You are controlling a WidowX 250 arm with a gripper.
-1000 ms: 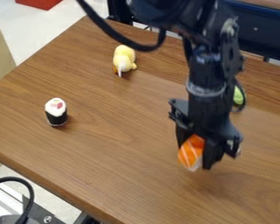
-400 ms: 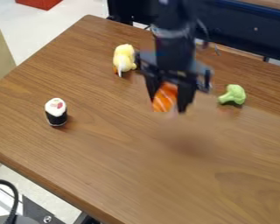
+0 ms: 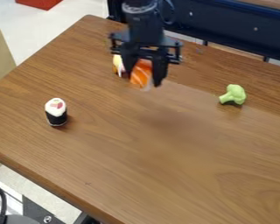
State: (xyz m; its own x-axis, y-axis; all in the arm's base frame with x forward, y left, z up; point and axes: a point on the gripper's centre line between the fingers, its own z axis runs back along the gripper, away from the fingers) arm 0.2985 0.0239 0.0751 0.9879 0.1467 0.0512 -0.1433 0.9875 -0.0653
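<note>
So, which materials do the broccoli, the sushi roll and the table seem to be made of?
The broccoli looks like matte plastic or rubber: even green, rounded lumps. The sushi roll could be plastic or fabric, with sharply divided white and black parts. The table shows brown grain: wood or laminate, low sheen.

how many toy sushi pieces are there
2. An orange-and-white piece is held in the hand, above the table; a black-and-white roll stands on the table's left side in the picture. The arm could be hiding another.
</note>
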